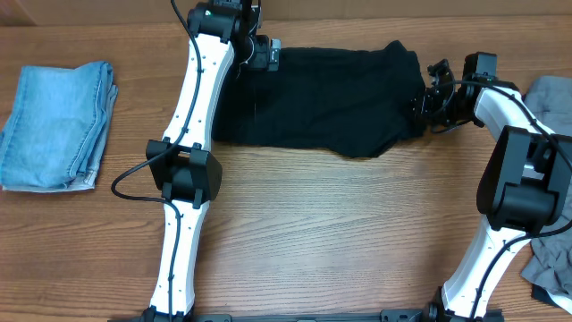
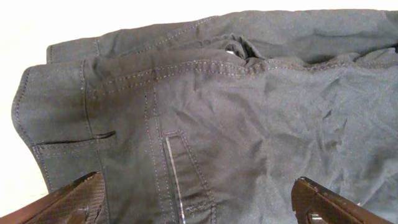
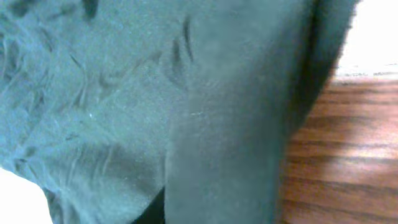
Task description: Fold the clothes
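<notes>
Surface: wood worktop (image 1: 340, 233), both arms reaching over it.

Main item: black shorts (image 1: 331, 98), lying along the far edge of the worktop, approx. centre to right of centre. Spread wide side to side, creased, near edge uneven, not squared up. Waist end is on the left: left wrist view shows the stitched waistband, a belt loop (image 2: 177, 165) and a pocket slit.

L arm: left hand (image 1: 262, 55) sits at the far-left corner of the shorts, over the waistband. Its fingers (image 2: 65, 202) stand wide apart, one at each lower corner of the wrist view, w/ fabric lying between them. Nothing gripped.

R arm: right hand (image 1: 431, 100) is at the right end of the shorts, touching or just beside the fabric edge; cannot tell which. Overhead view is too dark to show how the jaws stand. Right wrist view is filled w/ blurred black fabric very close to the lens, plus a strip of worktop at the right; no fingers visible. Hand is nearly closed; cannot tell if it has hold of fabric.

Other clothes: folded denim garment (image 1: 58, 125) at the left edge, well apart from the shorts. Grey garment (image 1: 547, 91) at the right edge, just beyond the R arm. More grey fabric (image 1: 552, 259), crumpled, at the near-right corner, partly under the arm.
</notes>
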{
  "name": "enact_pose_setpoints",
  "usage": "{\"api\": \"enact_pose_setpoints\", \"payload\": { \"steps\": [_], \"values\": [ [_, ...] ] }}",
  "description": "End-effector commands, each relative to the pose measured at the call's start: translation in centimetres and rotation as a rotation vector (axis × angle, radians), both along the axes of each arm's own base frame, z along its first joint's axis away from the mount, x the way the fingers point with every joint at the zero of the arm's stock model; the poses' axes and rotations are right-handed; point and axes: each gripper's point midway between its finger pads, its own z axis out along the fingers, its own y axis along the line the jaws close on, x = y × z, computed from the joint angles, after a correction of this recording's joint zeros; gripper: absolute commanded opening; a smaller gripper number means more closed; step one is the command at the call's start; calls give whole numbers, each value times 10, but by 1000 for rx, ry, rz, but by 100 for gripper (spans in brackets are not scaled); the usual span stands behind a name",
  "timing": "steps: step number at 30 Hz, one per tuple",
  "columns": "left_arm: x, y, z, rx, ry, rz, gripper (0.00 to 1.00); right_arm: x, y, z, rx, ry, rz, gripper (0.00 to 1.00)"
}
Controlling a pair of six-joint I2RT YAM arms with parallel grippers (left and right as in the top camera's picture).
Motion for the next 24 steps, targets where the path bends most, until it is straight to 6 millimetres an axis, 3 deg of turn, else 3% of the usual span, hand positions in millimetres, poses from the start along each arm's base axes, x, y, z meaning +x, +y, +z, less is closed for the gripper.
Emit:
{"api": "enact_pose_setpoints", "payload": {
  "steps": [1, 6, 10, 14, 24],
  "values": [
    [1, 10, -2, 45, -4, -1, 94, 19, -22, 16, -83, -43, -30, 4],
    [-3, 11, -4, 48, 13, -1, 84, 32, -29, 67, -145, -103, 26, 4],
    [-6, -8, 0, -56, 25, -43, 70, 30, -25, 83, -226, -89, 71, 4],
    [-1, -4, 1, -73, 19, 4, 66, 21, -5, 81, -315, -59, 164, 4],
    [6, 26, 2, -122, 36, 78, 70, 5, 90, 69, -625, -96, 510, 4]
  ]
}}
